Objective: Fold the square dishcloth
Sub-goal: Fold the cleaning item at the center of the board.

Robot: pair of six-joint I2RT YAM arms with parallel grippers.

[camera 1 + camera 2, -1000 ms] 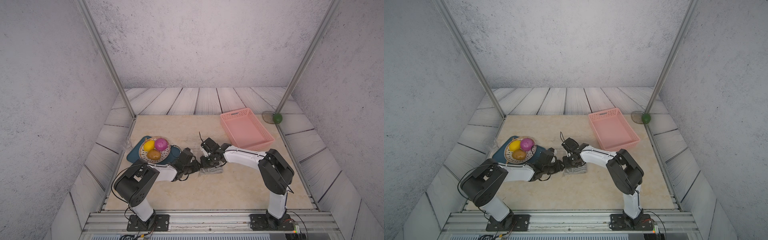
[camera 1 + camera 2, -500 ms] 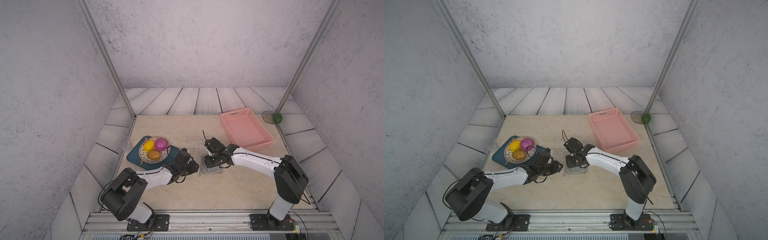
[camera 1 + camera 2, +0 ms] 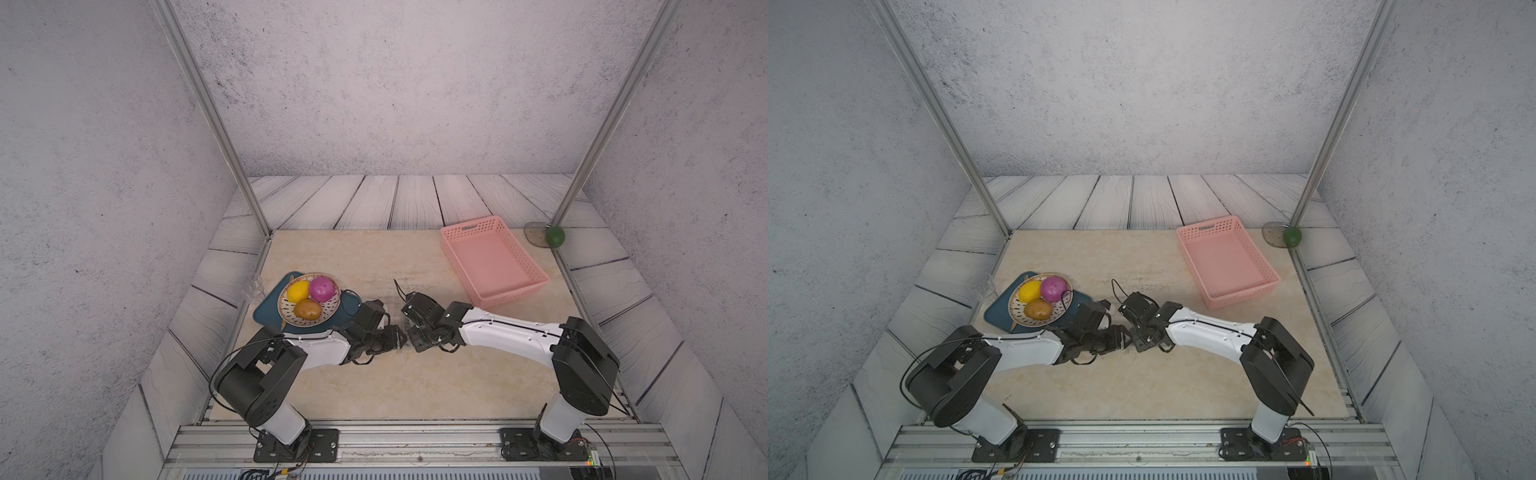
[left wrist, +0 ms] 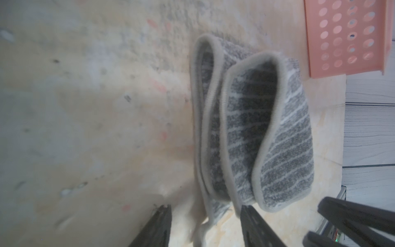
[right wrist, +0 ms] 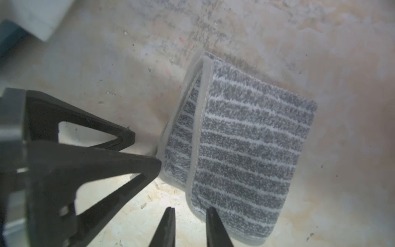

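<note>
Left wrist view: left jaws stand fairly wide with nothing clamped. A loose hem tail of the square dishcloth [image 4: 245, 128] lies in the gap at the tips. The cloth sits on the table [image 4: 85, 107] dead ahead, already doubled into a narrow stack. Its long axis runs straight away from these jaws, and two layers bulge up as open loops.

Right wrist view: right jaws are narrow, table showing between the tips. One tip is at the cloth's [image 5: 245, 149] near corner; can't tell if it touches. Hemmed edges face the left jaws, closed fold on the other side.

Both arms look equally near. My guess is the left is better placed for the hems. Pink basket [image 4: 342, 38] lies well beyond.
</note>
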